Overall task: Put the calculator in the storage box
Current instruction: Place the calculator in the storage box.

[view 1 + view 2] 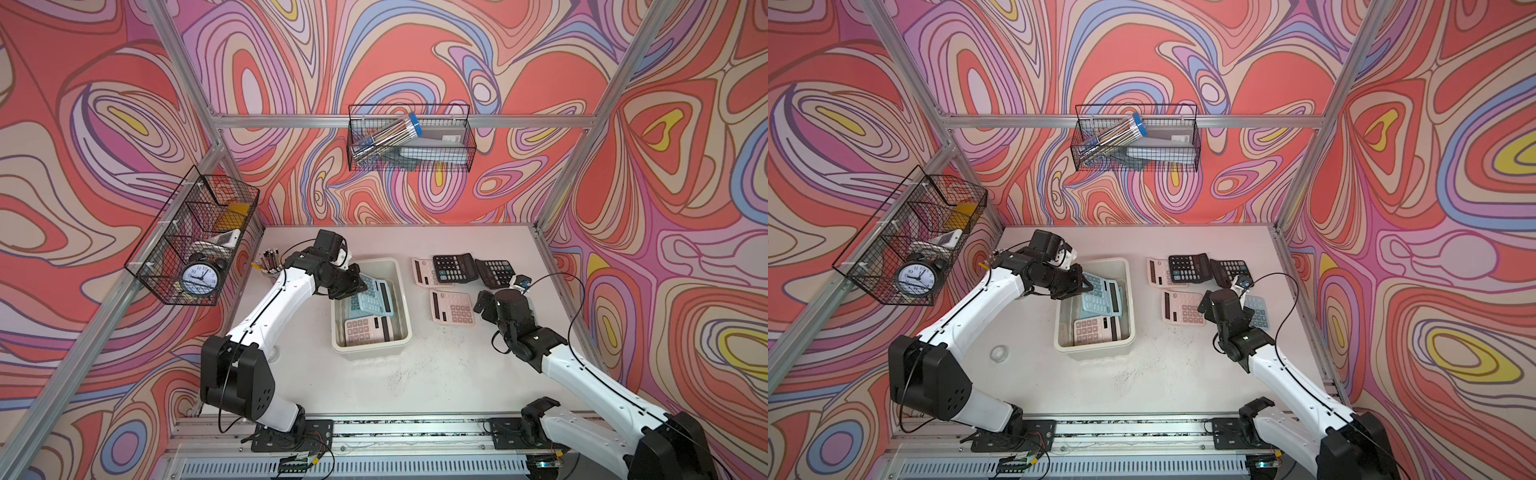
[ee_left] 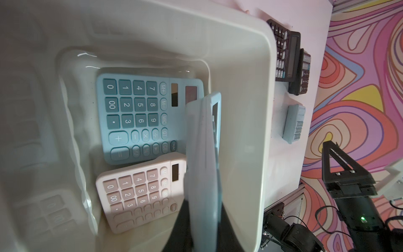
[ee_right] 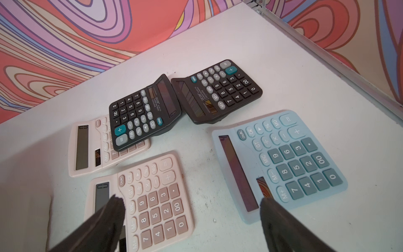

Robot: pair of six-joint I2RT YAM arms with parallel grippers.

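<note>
White tabletop (image 1: 374,386), storage box (image 2: 244,109) with pink calculator (image 2: 139,194), left tool (image 2: 204,222) gripping blue calculator (image 2: 202,152)

In the left wrist view the held blue calculator (image 2: 202,174) shows edge-on. It covers most of the fingers (image 2: 180,227) of the left gripper (image 1: 356,286), which run off the bottom edge. The right gripper (image 3: 192,203) has blurred fingertips, cut off likewise. In a top view, near the right edge of the table (image 1: 1163,374), the right arm (image 1: 1225,316) hides most of a second blue calculator (image 1: 1260,313). A black calculator (image 3: 141,113) covers many keys of a pink calculator (image 3: 91,144).
</note>
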